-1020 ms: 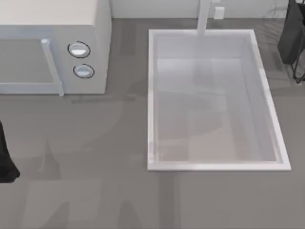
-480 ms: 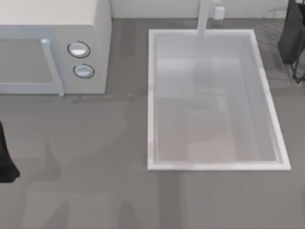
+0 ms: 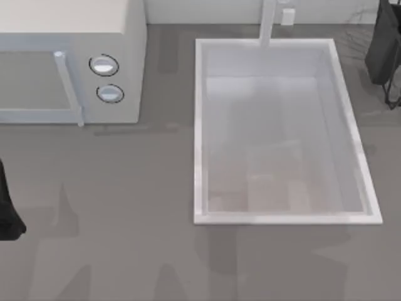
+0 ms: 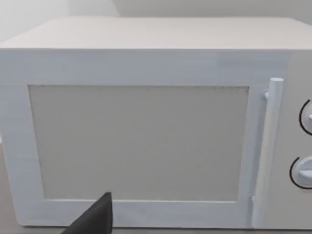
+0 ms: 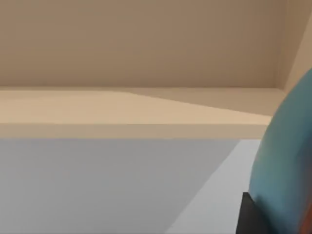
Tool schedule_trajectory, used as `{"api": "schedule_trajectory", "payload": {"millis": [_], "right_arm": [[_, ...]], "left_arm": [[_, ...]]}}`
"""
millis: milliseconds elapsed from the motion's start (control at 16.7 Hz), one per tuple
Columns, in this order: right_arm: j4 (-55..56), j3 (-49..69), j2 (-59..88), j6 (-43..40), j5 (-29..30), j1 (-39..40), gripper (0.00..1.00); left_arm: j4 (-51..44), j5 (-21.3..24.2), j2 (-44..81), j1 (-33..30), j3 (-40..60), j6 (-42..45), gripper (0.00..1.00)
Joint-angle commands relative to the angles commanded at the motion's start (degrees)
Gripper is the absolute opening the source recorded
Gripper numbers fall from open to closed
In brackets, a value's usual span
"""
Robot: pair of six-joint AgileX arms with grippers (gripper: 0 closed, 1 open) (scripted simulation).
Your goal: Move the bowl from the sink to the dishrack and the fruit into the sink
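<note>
The sink is a white basin at the table's middle right, with its faucet at the back rim. Nothing lies in the basin. In the right wrist view the blue bowl curves close in front of the camera, raised against a pale wall. My right gripper is shut on it, with one dark finger beside it. Thin wires of the dishrack show at the far right edge. The fruit is out of view. My left gripper is parked at the left, facing the microwave.
A white microwave with two round knobs fills the back left, and my left arm sits at the left edge. A black bulky object stands at the back right by the rack. Bare grey table lies in front.
The soft shadows on the sink floor have drifted toward the front and right. The microwave, the sink and my left arm have not moved.
</note>
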Motion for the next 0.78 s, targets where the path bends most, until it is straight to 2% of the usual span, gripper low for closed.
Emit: {"api": "schedule_trajectory", "payload": {"millis": [180, 360, 720, 780], "right_arm": [[12.1, -5.2, 6.2, 0.0, 1.7, 1.6, 0.00], [19.1, -9.3, 10.2, 0.0, 3.0, 2.9, 0.00], [20.7, -10.4, 11.2, 0.1, 3.4, 3.3, 0.00], [20.7, -10.4, 11.2, 0.1, 3.4, 3.3, 0.08]], "left_arm": [[0.0, 0.0, 0.0, 0.0, 0.0, 0.0, 1.00], [0.0, 0.0, 0.0, 0.0, 0.0, 0.0, 1.00], [0.0, 0.0, 0.0, 0.0, 0.0, 0.0, 1.00], [0.0, 0.0, 0.0, 0.0, 0.0, 0.0, 1.00]]}}
